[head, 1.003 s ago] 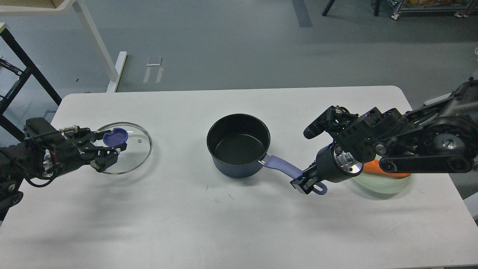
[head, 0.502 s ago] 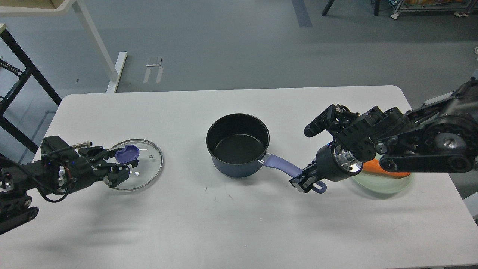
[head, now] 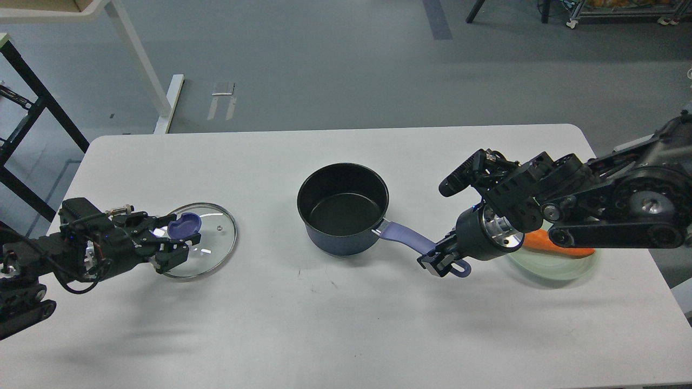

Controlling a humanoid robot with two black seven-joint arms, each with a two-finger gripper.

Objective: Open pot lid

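A dark blue pot (head: pixel 343 208) stands uncovered at the table's middle, its purple handle (head: pixel 403 237) pointing right and toward me. My right gripper (head: pixel 440 260) is shut on the end of that handle. The glass lid (head: pixel 208 254) with a purple knob (head: pixel 184 224) lies flat on the white table (head: pixel 324 324) at the left, well apart from the pot. My left gripper (head: pixel 170 241) is at the lid's left edge, its fingers spread around the knob and not gripping it.
A pale green plate (head: pixel 562 267) with an orange carrot (head: pixel 562 246) sits at the right, partly under my right arm. A white table leg and a black frame stand on the floor behind the table at the left.
The left gripper carried the lid down and toward me onto the table, then let go of the knob. The right gripper and the pot shifted slightly left.
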